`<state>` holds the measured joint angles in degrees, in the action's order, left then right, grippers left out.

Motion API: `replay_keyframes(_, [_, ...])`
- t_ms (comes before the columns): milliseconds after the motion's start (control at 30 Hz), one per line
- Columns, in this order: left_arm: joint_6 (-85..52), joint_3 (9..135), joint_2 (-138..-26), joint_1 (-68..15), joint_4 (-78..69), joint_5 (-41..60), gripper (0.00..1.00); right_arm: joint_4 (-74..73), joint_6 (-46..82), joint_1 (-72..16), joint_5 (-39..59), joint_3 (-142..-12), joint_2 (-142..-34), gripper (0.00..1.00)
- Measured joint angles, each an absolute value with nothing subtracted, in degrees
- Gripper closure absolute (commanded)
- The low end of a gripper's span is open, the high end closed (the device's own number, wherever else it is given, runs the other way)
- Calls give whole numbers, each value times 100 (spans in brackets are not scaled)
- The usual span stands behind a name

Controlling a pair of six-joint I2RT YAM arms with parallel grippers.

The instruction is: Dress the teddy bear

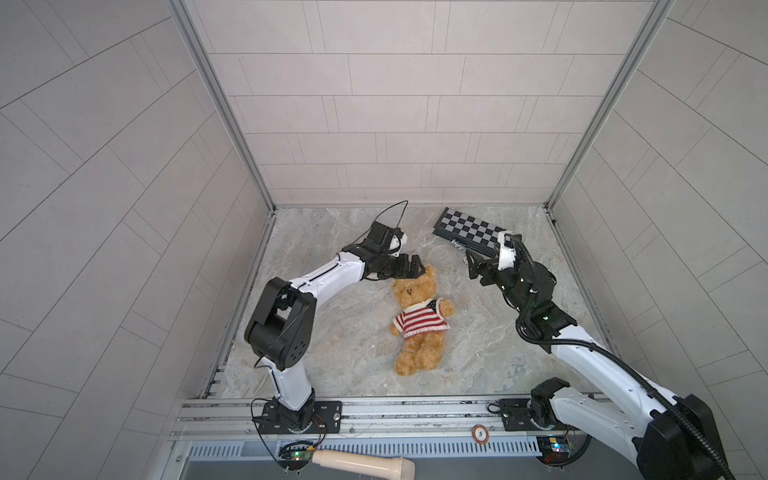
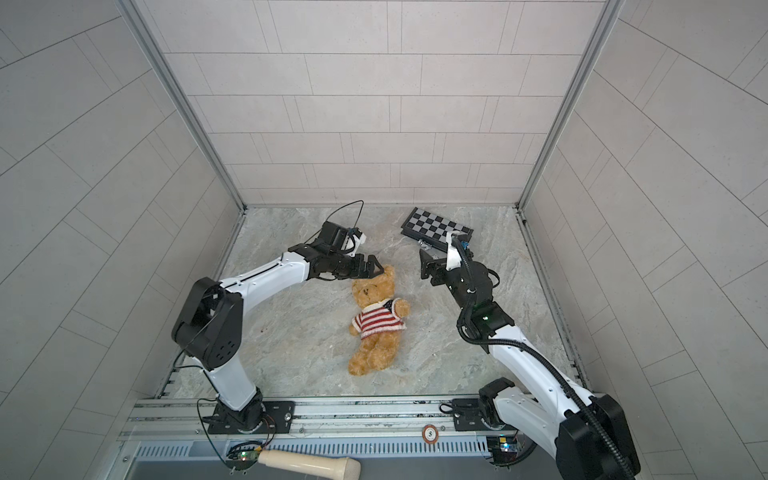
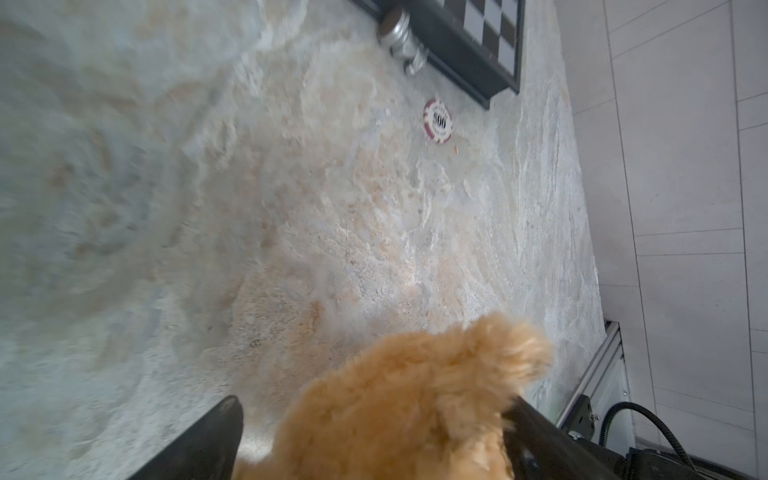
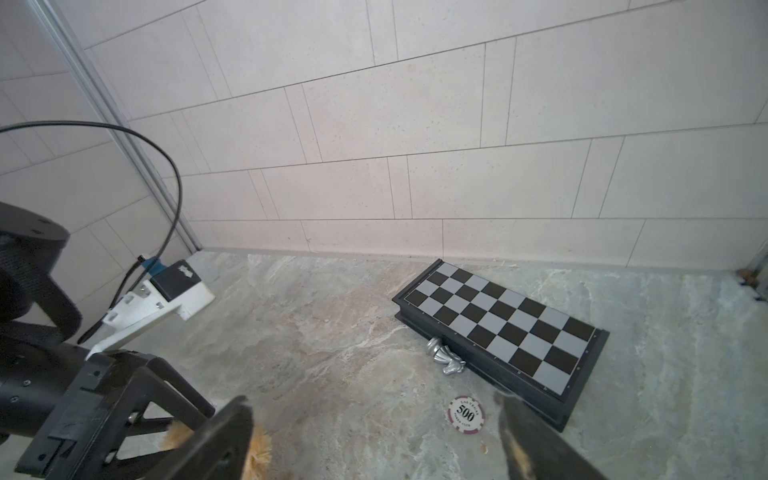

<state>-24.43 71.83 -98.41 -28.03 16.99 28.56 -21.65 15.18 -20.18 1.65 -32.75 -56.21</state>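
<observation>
Golden-tan plush, the teddy bear (image 1: 412, 291) is laid face up at mid-table on the marble surface (image 1: 332, 353), dressed in a striped sweater (image 1: 419, 321). Its head is straddled by the spread left gripper (image 1: 417, 268). The right gripper (image 1: 473, 266) is held spread and empty, apart from the bear, beside the chessboard (image 1: 467, 230).

The teddy bear (image 1: 413, 291) is fluffy, long-piled golden-tan plush, and its sweater (image 1: 419, 322) is a red-and-white striped knit with ribbed edges. The tabletop (image 1: 353, 332) looks like veined stone, matt and faintly rough. The walls (image 1: 395, 124) look like pale, speckled matt tiles. The folded chessboard (image 4: 507, 328) has a black plastic-looking frame and smooth squares. The chess knight (image 4: 444, 359) is shiny and silver. The poker chip (image 4: 466, 413) looks smooth. The front rail (image 1: 415, 415) is bare, dull-sheened metal.
</observation>
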Motion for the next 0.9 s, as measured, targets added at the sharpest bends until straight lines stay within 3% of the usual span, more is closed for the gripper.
replay_keyframes(200, [-2241,6132,-8392,-2571,1085,1909,0,-2106,1387,-1741,-305,-3232,-5621,1])
replay_keyframes(467, [-1975,4884,-6342,-2530,349,-1181,0,-2032,1253,-1188,-1256,-2808,-5551,1])
replay_keyframes(667, [-1455,4237,-5970,-2497,-480,-3055,0,-2416,1175,-976,-1763,-2342,-5662,1])
replay_keyframes(900, [-231,3096,-6193,-2449,-1863,-3839,0,-3583,760,-884,-1712,-1658,-6353,1])
